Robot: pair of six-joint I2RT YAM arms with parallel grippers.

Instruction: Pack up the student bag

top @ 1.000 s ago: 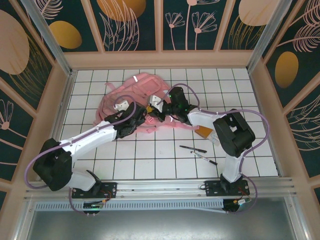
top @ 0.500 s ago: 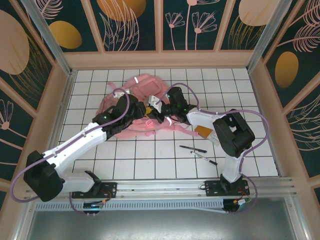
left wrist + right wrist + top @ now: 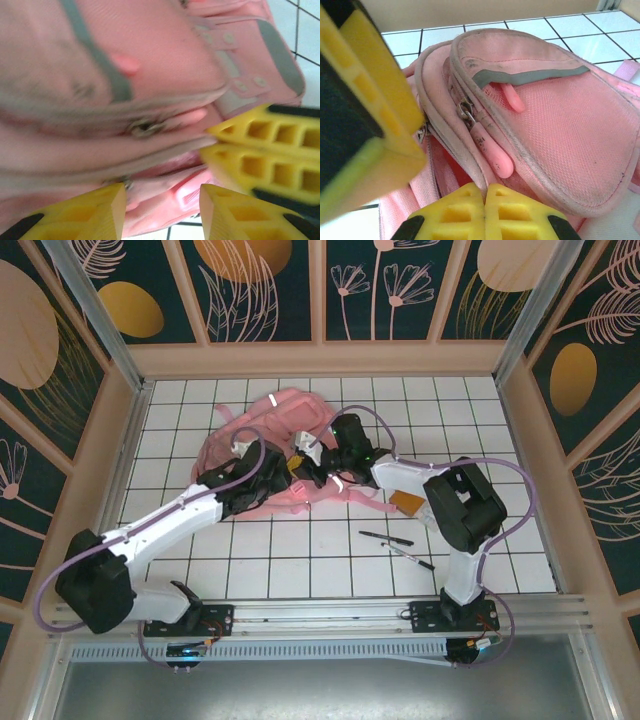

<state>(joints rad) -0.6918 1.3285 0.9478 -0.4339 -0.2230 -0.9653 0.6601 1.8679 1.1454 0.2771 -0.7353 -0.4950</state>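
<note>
White-and-black arms [image 3: 165, 523], purple cables [image 3: 39, 602], yellow gridded fingers [image 3: 465, 212], seemingly black-backed.

White gridded tabletop [image 3: 300, 540], dark floral wall panels [image 3: 268, 290], beige wooden frame [image 3: 320, 358]

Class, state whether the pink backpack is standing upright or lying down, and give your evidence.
Lying down: the student bag sprawls flat across the tiled table, a strap trailing beside it.

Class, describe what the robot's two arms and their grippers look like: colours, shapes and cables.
The left arm and right arm have white shells, bulky black joints and looping lilac cables. The left gripper and right gripper carry wedge-shaped yellow fingers with square recesses, backed in black.
</note>
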